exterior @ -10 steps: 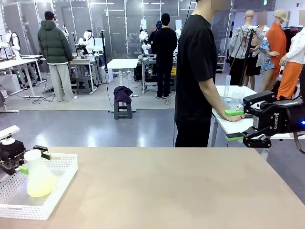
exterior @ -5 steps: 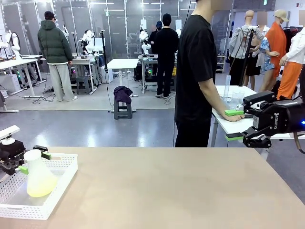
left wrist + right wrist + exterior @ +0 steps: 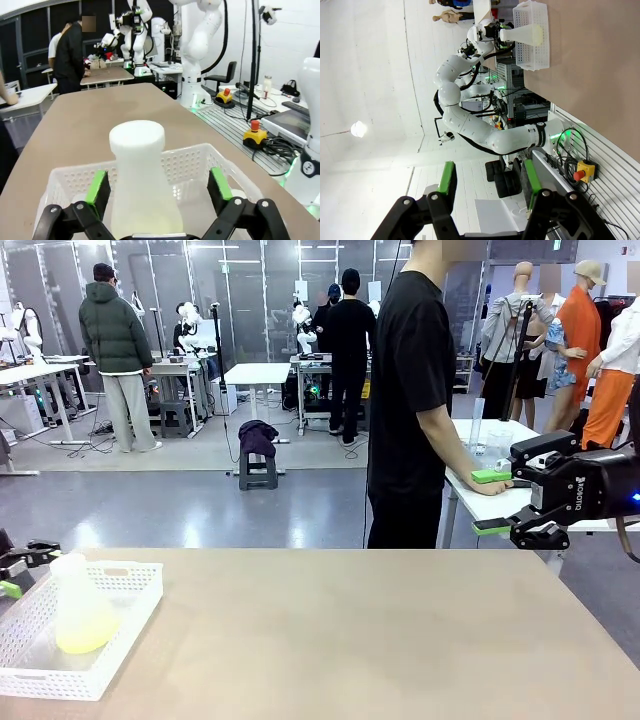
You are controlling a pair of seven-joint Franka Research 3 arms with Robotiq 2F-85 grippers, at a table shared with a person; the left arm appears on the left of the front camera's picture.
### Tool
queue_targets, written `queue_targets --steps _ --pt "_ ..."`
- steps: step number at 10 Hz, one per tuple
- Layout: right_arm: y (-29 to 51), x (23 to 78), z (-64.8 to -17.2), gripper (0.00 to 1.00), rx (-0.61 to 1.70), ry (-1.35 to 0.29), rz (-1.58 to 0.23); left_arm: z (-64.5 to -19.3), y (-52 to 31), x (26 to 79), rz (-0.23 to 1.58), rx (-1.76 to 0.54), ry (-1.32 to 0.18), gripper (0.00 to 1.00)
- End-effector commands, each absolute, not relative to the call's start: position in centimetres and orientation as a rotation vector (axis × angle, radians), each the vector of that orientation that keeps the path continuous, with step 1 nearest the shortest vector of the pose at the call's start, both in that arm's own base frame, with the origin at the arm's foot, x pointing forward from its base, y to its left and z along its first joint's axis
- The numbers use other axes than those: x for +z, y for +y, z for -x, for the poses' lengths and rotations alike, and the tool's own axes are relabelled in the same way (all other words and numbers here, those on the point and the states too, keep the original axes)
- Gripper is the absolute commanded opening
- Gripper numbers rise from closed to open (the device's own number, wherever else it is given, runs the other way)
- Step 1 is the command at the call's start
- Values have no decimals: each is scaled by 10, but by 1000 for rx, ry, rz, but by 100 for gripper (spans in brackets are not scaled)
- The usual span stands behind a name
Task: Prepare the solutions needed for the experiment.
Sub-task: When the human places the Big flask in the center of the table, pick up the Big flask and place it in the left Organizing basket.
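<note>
A frosted conical flask (image 3: 80, 602) stands upright in a white perforated tray (image 3: 128, 632) at the table's near left. A shallow layer of pale yellow-green solution (image 3: 80, 638) lies in its base. My left gripper (image 3: 22, 568) is open at the picture's left edge, just left of the flask's neck. In the left wrist view the flask (image 3: 137, 165) stands between the spread green pads (image 3: 97, 187), with a gap on each side. My right gripper (image 3: 492, 502) hangs open and empty in the air past the table's far right; its fingers (image 3: 447, 182) hold nothing.
A person in a black shirt (image 3: 410, 390) stands at the table's far side, one hand resting on a white side table (image 3: 500, 445) behind. The tan tabletop (image 3: 350, 630) stretches bare from the tray to the right edge. The right wrist view shows the tray (image 3: 532, 50) far off.
My left gripper has drawn back to the left, away from the flask's neck. The flask stays in the tray. The right arm has not moved.
</note>
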State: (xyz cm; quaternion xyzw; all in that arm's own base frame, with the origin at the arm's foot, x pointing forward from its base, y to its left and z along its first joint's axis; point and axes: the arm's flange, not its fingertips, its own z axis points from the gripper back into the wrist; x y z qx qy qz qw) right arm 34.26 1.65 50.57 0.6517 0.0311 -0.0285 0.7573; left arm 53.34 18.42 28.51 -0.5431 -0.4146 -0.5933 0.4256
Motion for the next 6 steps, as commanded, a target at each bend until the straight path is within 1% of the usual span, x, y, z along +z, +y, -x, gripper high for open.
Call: queue_targets --steps 1,3,4,5,6 --pt "16 506 -343 66 -51 67 -1418 -525 203 312 1357 -1434 -1069 100" --pt "16 506 -343 66 -51 67 -1418 -501 213 351 1290 -1402 -1086 100" --pt "16 506 -343 66 -51 67 -1418 -488 208 371 1305 -1433 -1024 100" --pt "16 506 -343 66 -51 67 -1418 -469 200 390 1388 -1303 -911 100" --pt "16 506 -343 66 -51 67 -1418 -455 188 402 1419 -1197 -825 100"
